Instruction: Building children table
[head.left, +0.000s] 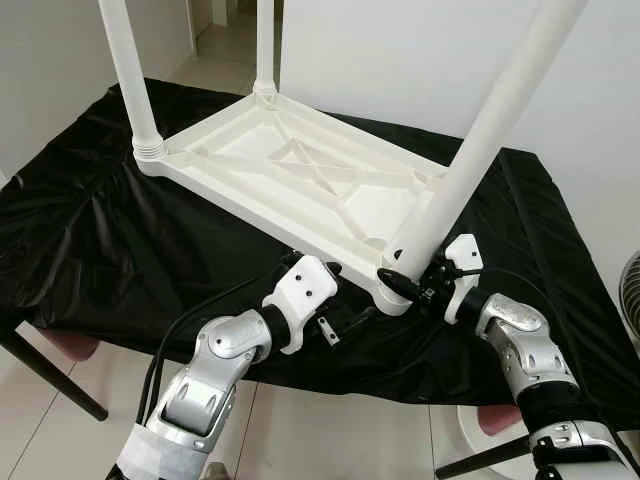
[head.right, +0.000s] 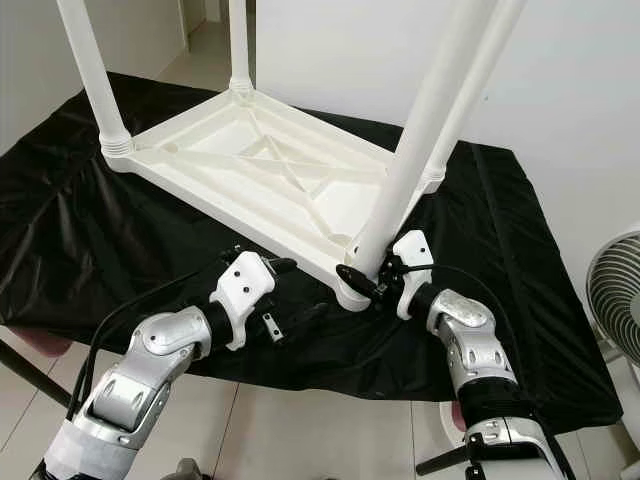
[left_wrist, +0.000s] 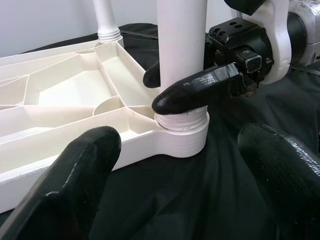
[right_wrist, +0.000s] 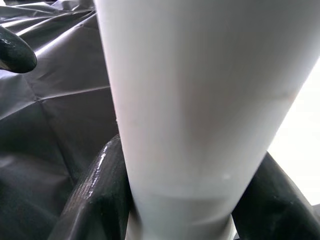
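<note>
So you're on the last leg: the tabletop lies upside down on the black cloth, with other legs standing in the far corners. Your right gripper is clamped round the near-right leg just above its corner socket; the leg stands in the socket, upright. Your left gripper hovers just beside that corner, fingers spread wide, holding nothing. Threads look seated, though I can't tell how far. Next, judging from this: twist the leg tight with the right and brace the tabletop edge with the left so it doesn't spin on the cloth.
</note>
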